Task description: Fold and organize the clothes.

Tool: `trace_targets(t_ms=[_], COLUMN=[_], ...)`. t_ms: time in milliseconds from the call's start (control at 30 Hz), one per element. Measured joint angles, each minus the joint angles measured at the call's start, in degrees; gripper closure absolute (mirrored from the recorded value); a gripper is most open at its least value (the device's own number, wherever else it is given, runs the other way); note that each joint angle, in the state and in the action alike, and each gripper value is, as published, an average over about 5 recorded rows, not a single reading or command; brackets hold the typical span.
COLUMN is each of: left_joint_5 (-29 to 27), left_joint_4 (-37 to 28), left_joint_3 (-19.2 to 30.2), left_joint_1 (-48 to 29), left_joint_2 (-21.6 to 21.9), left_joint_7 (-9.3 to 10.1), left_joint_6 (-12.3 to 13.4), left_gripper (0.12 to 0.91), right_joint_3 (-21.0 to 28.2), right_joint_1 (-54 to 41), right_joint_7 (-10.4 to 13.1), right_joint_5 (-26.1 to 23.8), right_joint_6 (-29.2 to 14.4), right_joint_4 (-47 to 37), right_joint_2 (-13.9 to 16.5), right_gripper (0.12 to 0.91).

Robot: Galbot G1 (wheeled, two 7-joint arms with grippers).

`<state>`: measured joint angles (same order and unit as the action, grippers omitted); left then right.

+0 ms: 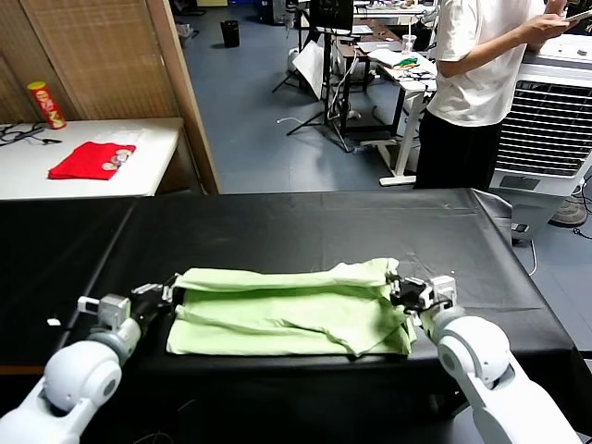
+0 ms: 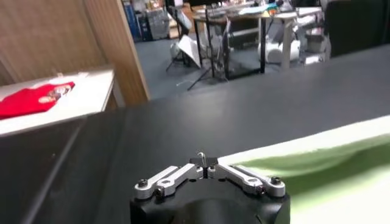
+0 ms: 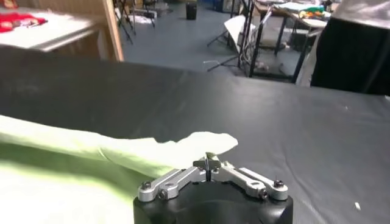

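Observation:
The pale yellow-green shirt point(image 1: 287, 314) lies crosswise on the black table point(image 1: 296, 227) near its front edge, with its far edge held up off the table by both my grippers. My left gripper point(image 1: 169, 292) is at the shirt's left end. In the left wrist view its jaws point(image 2: 203, 164) are shut, and the fabric's edge point(image 2: 317, 158) meets the tips. My right gripper point(image 1: 396, 289) is at the right end. There the jaws point(image 3: 207, 163) are shut with a bit of green cloth point(image 3: 91, 152) pinched at the tips.
A red folded garment point(image 1: 91, 159) and a chips can point(image 1: 44, 104) sit on a white side table point(image 1: 148, 139) at the back left. Behind the black table stand a person point(image 1: 472, 83) and an air cooler point(image 1: 546, 120). A wooden screen point(image 1: 111, 55) is at the far left.

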<state>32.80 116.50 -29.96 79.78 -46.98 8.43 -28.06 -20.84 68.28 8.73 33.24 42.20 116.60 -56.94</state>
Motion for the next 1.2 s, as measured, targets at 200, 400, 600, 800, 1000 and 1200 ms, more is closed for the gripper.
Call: trace_targets(t_ms=[200, 400, 600, 800, 1000, 1200], left_joint_5=[-1.9, -2.8, -3.6, -4.6, -3.5, -0.8], left_joint_4=[0.9, 1.7, 2.4, 3.6, 4.8, 2.3], left_joint_3=[-0.8, -1.7, -2.3, -2.5, -3.1, -2.1], left_joint_1=[3.4, 5.6, 7.1, 7.8, 7.0, 2.0], left_joint_2=[-1.1, -1.4, -1.7, -2.4, -3.4, -5.9], left_joint_7=[0.01, -0.13, -0.31, -0.32, -0.28, 0.75], left_joint_6=[0.2, 0.0, -0.5, -1.8, -2.6, -2.0], left_gripper=[0.903, 0.903, 0.903, 0.863, 0.563, 0.277], right_joint_3=[-0.1, -0.1, -0.8, -2.6, -5.4, -4.5], right_joint_1=[2.9, 4.7, 6.5, 8.6, 8.4, 3.2], right_joint_7=[0.2, 1.0, 0.7, 0.5, 0.5, -1.0], right_joint_5=[-0.2, -0.7, -0.7, -0.6, 0.1, -3.8], right_joint_6=[0.0, 0.0, 0.0, 0.0, 0.0, -0.1], right_joint_4=[1.4, 2.4, 3.7, 6.2, 9.1, 4.5], right_joint_2=[0.5, 1.0, 1.1, 1.7, 1.9, -0.1], right_gripper=[0.904, 0.904, 0.904, 0.781, 0.452, 0.24])
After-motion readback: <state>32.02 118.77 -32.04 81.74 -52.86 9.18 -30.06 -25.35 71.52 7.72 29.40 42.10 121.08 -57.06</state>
